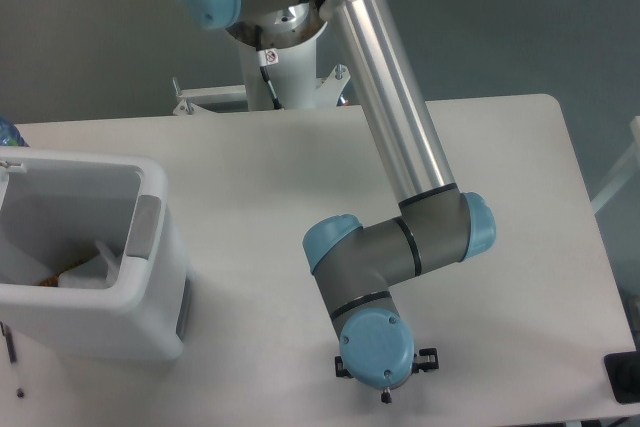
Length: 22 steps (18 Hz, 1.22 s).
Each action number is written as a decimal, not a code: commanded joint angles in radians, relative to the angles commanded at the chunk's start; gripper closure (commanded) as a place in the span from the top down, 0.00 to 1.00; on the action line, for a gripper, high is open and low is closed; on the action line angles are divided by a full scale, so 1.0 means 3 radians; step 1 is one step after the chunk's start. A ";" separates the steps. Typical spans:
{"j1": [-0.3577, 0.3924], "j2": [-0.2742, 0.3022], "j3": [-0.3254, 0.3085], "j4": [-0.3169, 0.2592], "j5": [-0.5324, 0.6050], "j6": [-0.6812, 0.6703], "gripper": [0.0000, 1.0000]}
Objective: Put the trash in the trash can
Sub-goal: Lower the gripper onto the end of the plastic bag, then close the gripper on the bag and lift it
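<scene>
The trash can (100, 319) is a large white bin with a grey handle patch, standing at the table's left edge. Inside it I see a pale white piece (88, 269) and a thin brown-orange strip (58, 272); I cannot tell what they are. No flattened bottle with a purple-red label shows anywhere on the table. The arm reaches over the front middle of the table, and its wrist (377, 349) points straight down. The gripper is almost wholly hidden under the wrist; only small black parts (428, 358) stick out at the sides. It is well to the right of the bin.
The robot's white base (290, 77) stands at the table's back edge. A black object (622, 379) sits at the front right corner. A blue thing (5, 133) pokes in at the left edge, behind the bin. The table's front edge lies just below the wrist.
</scene>
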 joint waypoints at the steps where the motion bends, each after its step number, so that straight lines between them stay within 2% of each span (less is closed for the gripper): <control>1: 0.0000 0.0000 0.0000 0.0000 0.0015 -0.0015 0.57; 6: -0.0015 0.0000 0.0000 0.0005 0.0026 -0.0087 0.33; 15: -0.0020 0.0031 0.0005 0.0000 0.0021 -0.0082 0.25; 19: -0.0020 0.0143 0.0005 -0.0015 -0.0040 -0.0061 0.21; 22: -0.0020 0.0240 0.0000 -0.0015 -0.0255 -0.0061 0.20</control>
